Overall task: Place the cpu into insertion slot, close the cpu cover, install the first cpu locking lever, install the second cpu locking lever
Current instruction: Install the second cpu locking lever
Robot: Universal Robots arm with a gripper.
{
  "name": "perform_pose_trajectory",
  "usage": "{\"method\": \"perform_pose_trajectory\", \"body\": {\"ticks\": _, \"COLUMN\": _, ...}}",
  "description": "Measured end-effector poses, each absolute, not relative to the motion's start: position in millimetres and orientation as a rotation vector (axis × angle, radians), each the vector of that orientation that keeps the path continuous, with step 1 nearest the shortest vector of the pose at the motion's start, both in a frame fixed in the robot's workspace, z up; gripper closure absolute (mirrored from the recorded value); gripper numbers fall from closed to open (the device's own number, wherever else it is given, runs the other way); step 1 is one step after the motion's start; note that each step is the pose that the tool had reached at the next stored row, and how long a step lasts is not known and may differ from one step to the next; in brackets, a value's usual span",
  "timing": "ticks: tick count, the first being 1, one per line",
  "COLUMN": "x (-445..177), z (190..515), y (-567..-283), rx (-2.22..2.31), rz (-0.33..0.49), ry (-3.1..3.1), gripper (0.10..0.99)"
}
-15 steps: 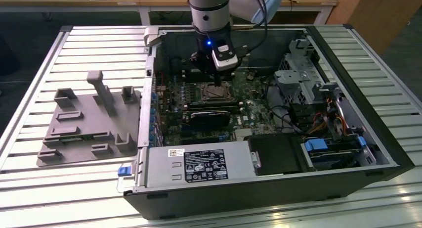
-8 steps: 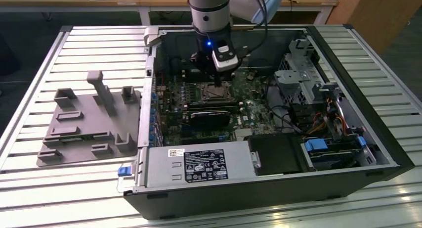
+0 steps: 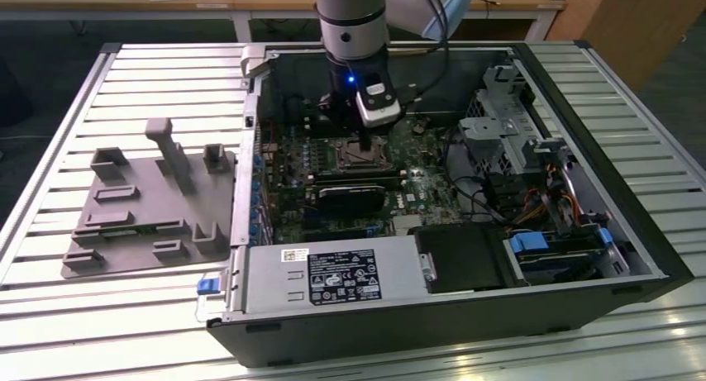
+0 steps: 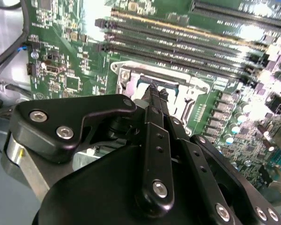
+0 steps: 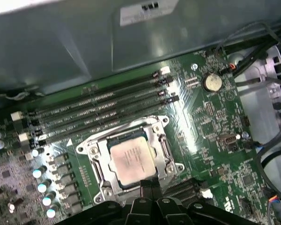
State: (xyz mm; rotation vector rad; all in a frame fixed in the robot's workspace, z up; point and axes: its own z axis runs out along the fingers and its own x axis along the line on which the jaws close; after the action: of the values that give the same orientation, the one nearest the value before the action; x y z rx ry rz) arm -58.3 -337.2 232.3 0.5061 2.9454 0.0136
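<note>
The cpu (image 5: 131, 157) sits under the closed cpu cover (image 5: 152, 136); narrow fingers (image 4: 157, 96) hover just above, holding nothing.

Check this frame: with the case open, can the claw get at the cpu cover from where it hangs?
Probably yes. The claw hangs right at the edge of the cpu cover, which lies around the cpu in the insertion slot. Nothing stands between them; the memory slots beside the socket are low.

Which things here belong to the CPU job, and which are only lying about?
Belong to the job:
- cpu, seated in the insertion slot
- cpu cover, down around the chip
- end effector, at the socket's edge

Lying about:
- grey fixture tray
- power supply
- coin battery
</note>
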Motion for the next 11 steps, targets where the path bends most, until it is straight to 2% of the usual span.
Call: {"method": "perform_pose_trajectory", "body": {"ticks": 11, "x": -58.3, "z": 231.5, "y": -352.8, "rx": 0.503, "rz": 0.003, "ry": 2.947, "gripper": 0.984}}
